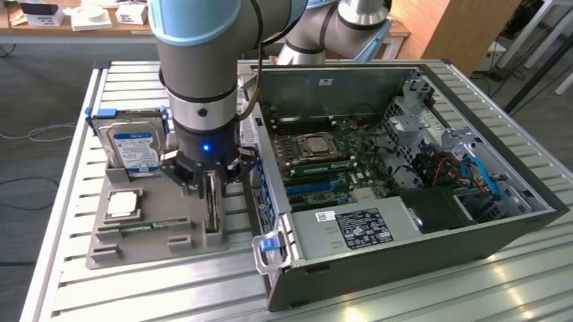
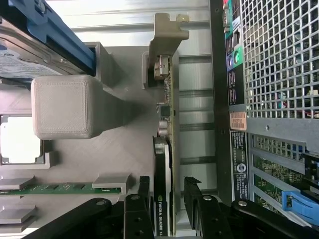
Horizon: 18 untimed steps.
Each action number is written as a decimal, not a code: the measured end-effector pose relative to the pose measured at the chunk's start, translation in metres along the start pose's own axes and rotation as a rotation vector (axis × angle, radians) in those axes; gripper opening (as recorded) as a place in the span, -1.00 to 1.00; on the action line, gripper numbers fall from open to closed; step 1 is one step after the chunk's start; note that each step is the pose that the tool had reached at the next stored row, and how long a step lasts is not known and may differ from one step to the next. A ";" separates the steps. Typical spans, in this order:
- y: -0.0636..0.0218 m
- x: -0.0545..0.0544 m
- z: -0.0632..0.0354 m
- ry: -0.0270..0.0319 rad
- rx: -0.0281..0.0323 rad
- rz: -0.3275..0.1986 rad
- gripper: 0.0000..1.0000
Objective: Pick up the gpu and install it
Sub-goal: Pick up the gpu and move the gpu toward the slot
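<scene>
Slatted aluminium table (image 1: 134, 288) bears a grey tray (image 1: 147, 194) holding the gpu (image 2: 160, 169).

the gripper (image 1: 212, 186) hangs low over the gray tray (image 1: 166, 201), jaws spread to either side of the gpu (image 1: 211, 213), which stands on edge in a slot. a hard drive (image 1: 134, 149) stands upright toward the exterior view's left. the open case (image 1: 430, 261) sits just right of the tray on the slatted table (image 1: 134, 295).

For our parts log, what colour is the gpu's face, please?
Black; the gpu shows best in the wrist view.
</scene>
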State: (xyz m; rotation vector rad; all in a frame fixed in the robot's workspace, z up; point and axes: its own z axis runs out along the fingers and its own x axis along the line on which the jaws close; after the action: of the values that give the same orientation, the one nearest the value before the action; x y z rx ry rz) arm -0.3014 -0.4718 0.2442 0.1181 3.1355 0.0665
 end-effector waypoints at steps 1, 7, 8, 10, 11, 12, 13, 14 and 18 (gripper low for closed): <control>0.0000 0.000 -0.0001 0.0001 0.0001 0.000 -0.17; 0.0015 0.000 0.0016 0.0000 0.0001 0.000 -0.17; 0.0025 0.001 0.0021 0.0000 0.0001 0.000 -0.17; 0.0046 0.001 0.0032 0.0000 0.0000 0.000 -0.17; 0.0056 0.002 0.0037 0.0000 0.0001 0.000 -0.17; 0.0066 0.002 0.0041 0.0000 0.0001 0.000 -0.17; 0.0074 0.002 0.0045 0.0000 0.0000 0.000 -0.17; 0.0081 0.002 0.0048 -0.0001 -0.0001 0.000 -0.17; 0.0081 0.002 0.0049 0.0001 0.0001 0.000 -0.17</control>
State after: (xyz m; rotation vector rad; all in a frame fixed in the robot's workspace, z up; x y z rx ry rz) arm -0.3031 -0.4634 0.2396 0.1180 3.1356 0.0663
